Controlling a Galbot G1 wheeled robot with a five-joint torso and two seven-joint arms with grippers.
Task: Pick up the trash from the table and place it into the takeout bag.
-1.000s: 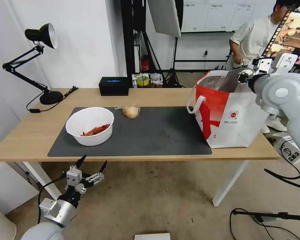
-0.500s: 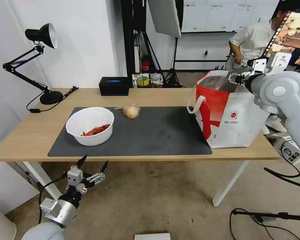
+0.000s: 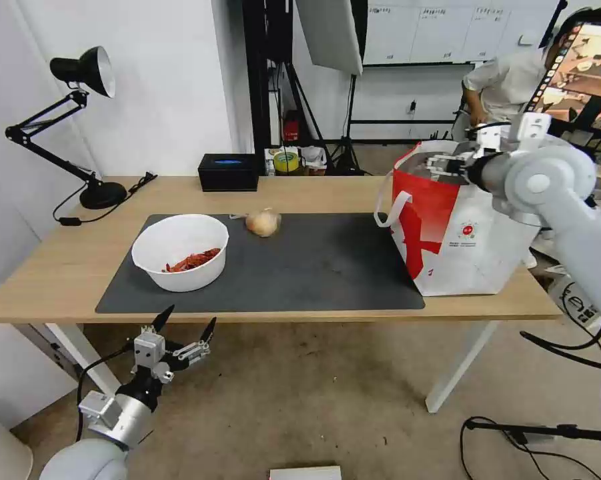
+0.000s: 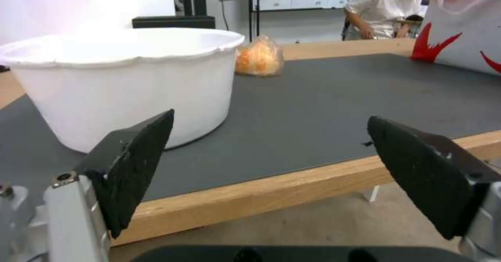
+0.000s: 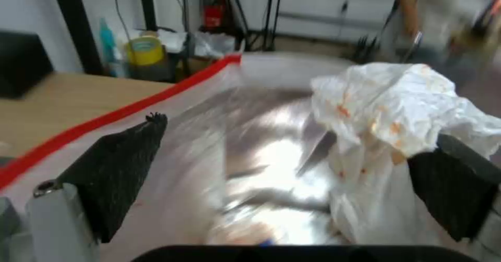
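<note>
My right gripper (image 3: 440,164) hangs spread over the takeout bag (image 3: 460,233) at the table's (image 3: 67,267) right end.
Crumpled tissue (image 5: 402,97) touches one finger; bowl (image 3: 179,252) near the mat's (image 3: 313,267) left edge; left gripper (image 3: 183,330) spread below the front edge.

The head camera looks down across the table (image 3: 300,190) from its near edge. The left wrist camera peers low over that same edge at the mat (image 4: 323,97). The right wrist camera looks closely into the takeout bag (image 5: 250,144), standing at the right end (image 3: 460,233).
</note>
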